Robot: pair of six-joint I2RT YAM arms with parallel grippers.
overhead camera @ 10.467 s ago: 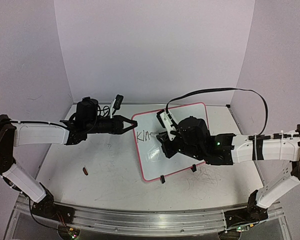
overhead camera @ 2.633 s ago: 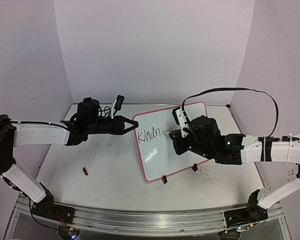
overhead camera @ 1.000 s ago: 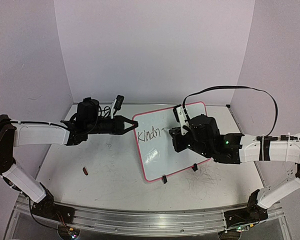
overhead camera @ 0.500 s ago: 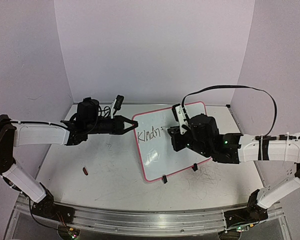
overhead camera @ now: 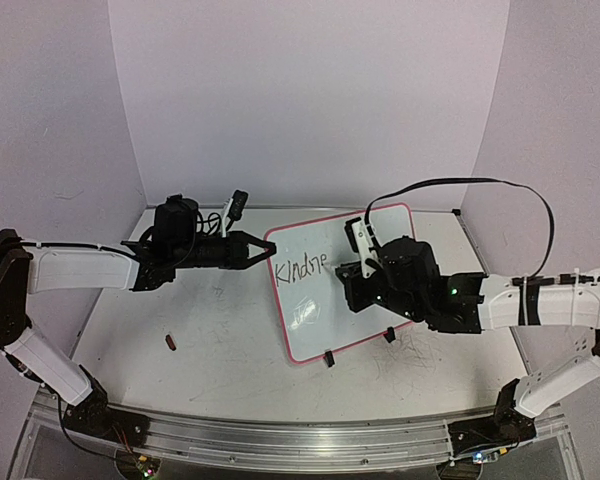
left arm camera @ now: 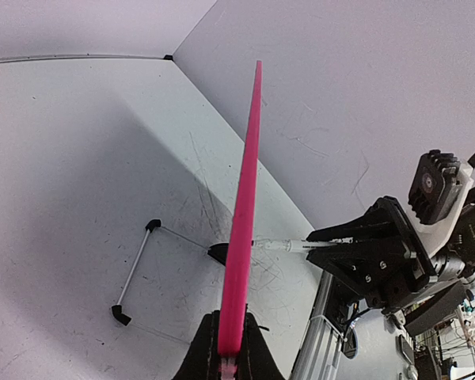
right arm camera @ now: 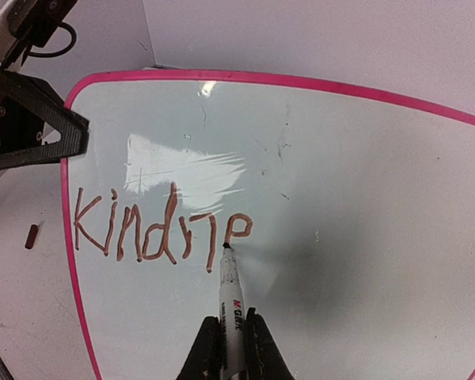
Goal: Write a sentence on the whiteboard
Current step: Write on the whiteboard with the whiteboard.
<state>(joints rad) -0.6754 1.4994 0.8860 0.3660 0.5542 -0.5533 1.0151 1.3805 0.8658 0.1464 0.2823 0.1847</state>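
The whiteboard (overhead camera: 355, 300) with its pink-red rim lies tilted at the table's middle and fills the right wrist view (right arm camera: 364, 198). My left gripper (overhead camera: 261, 250) is shut on its left rim, seen edge-on as a pink strip (left arm camera: 244, 229) in the left wrist view. My right gripper (overhead camera: 352, 272) is shut on a white marker (right arm camera: 230, 301), tip touching the board. The sentence (right arm camera: 158, 229) reads "Kindne" in dark strokes, the tip at the foot of the last letter. The writing also shows in the top view (overhead camera: 302, 268).
A small dark red marker cap (overhead camera: 170, 343) lies on the scuffed table at the left. Two black clip feet (overhead camera: 327, 358) stick out at the board's near edge. The right arm's black cable (overhead camera: 460, 185) loops above the board. Purple walls enclose the table.
My right gripper has moved a little right along the first line, and the writing has grown from "Kin" to "Kindne". The left gripper has kept its hold on the rim.
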